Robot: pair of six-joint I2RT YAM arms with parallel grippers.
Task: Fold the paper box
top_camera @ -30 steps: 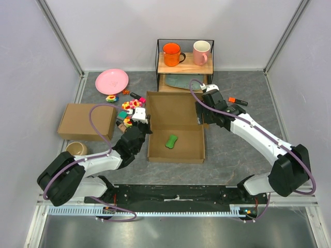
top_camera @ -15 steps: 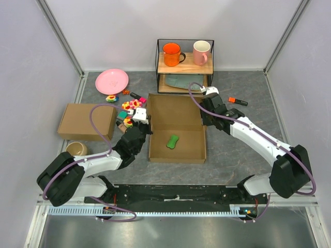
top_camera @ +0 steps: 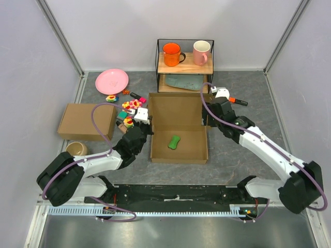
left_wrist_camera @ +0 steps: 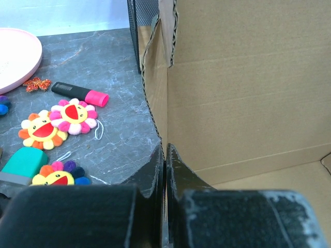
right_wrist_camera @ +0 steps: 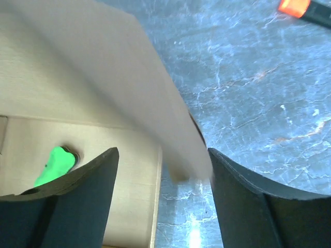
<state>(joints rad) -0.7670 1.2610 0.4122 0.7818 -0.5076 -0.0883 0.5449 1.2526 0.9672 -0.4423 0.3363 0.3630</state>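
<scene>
The paper box lies open in the middle of the table, its lid standing up at the back. A green toy lies inside it. My left gripper is shut on the box's left wall; in the left wrist view the jaws pinch the cardboard edge. My right gripper is open at the lid's right side. In the right wrist view a blurred cardboard flap runs between its fingers, untouched by either, and the green toy shows at the left.
A second, closed brown box and a small bowl sit at the left. Small toys and a pink plate lie beside the left gripper. A wire rack with two mugs stands behind the lid. An orange marker lies at the right.
My right gripper has stayed nearly in place at the lid's right side. The box has shifted slightly to the right. My left gripper keeps its hold on the left wall.
</scene>
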